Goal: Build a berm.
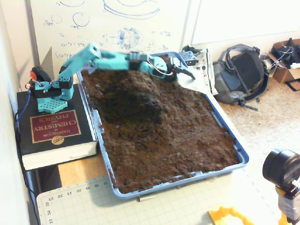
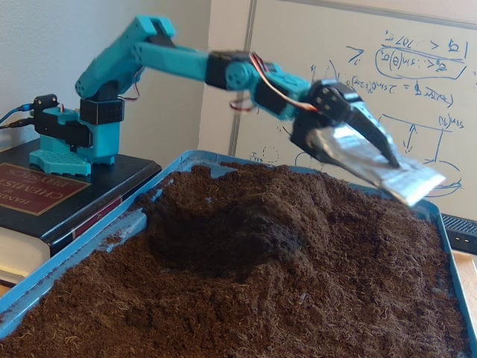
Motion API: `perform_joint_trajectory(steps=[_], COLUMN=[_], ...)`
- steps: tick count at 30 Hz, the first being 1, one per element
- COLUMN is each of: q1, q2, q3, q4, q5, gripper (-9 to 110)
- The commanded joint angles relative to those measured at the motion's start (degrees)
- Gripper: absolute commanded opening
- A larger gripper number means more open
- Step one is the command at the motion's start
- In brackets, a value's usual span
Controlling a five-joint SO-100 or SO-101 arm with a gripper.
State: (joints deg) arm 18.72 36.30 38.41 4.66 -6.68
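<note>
Nearest, along the front rim of the blue tray [image 1: 241,157], packed almost level with the lip; likely to shed crumbs onto the bench if more loose soil [image 1: 178,145] gets pushed that way. Farther in, toward the arm's end of the tray: the berm [image 1: 133,91], a dark hump higher than the flat bed around it, with a scooped hollow on its near face in the low fixed view [image 2: 223,239]. Could slump into that hollow if cut again from the same side, losing height rather than gaining it. Beyond, over the tray's far right edge: the gripper [image 1: 190,75], seemingly pressed together on a silvery blade [image 2: 406,183], black finger lying flat along its top, held clear above the soil and showing no load. Risks dropping anything scooped outside the tray, given how close to the rim the blade hangs; risks also striking the rim on the way down.

As for containers: only the tray in use, filled end to end with brown crumbly soil. Far off on the floor, a cardboard box [image 1: 286,56], contents too small to tell.
</note>
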Motion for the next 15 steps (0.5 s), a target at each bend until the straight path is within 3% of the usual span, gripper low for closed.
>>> perform_joint_trajectory(steps=[1,15], q1=[-2.3,-2.1], q2=[-4.8,-16.0], q3=[-17.3,-14.1], q4=[-3.7,19.4], q5=[-0.5,-0.5], gripper=[0,0])
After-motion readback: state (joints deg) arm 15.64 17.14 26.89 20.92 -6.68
